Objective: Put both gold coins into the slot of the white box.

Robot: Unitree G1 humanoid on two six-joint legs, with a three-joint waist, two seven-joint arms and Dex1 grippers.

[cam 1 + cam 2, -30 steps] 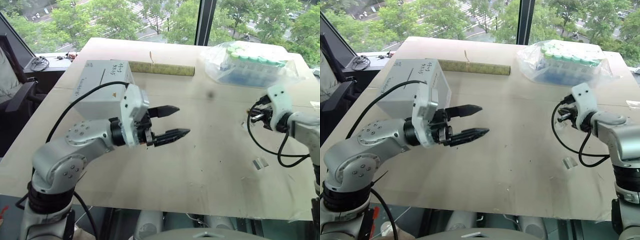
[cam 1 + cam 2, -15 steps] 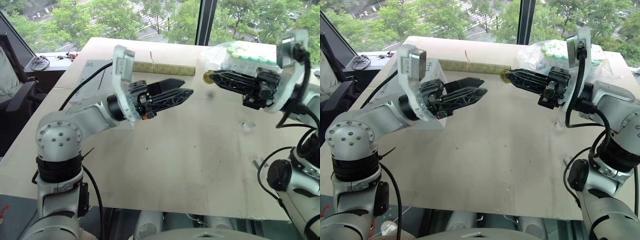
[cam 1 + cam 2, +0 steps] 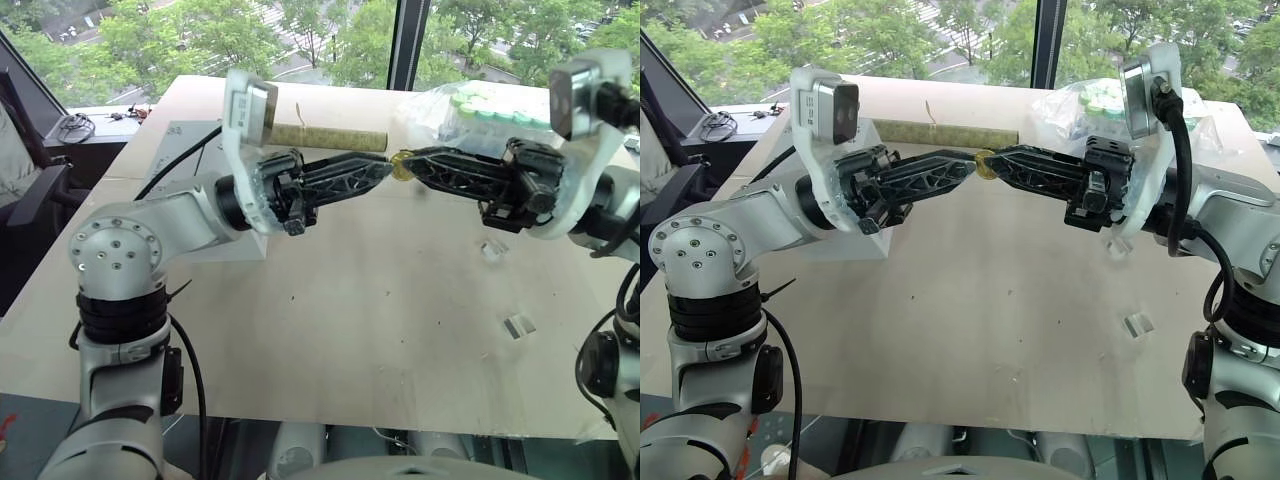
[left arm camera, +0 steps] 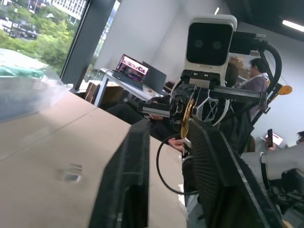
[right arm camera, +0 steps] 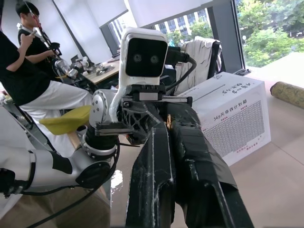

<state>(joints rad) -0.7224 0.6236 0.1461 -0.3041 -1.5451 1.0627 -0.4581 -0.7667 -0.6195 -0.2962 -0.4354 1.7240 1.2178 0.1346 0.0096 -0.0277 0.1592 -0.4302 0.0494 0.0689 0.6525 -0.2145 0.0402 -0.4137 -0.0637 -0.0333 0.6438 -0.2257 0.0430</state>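
I am holding one gold coin up over the desk, pinched edge-on at the very tips of my right fingers, which are clamped together on it. My left fingers are meeting it tip to tip from the other side. They are standing a little apart, and from my left wrist the coin is showing just beyond them, so I judge that they are not gripping it yet.

This looks to me like a hand-over from right to left. To do it well, I am thinking the left fingers should take the free half of the disc and clamp down fully before the right ones let go. The bite is tiny on both sides, and a slip would probably drop the coin to the desk.

The coin is a thin, shiny gold disc, about as wide as a fingertip.

The white box is standing on the desk behind my left arm, well apart from the coin, with black handwriting on its top. I cannot make out its slot from here.
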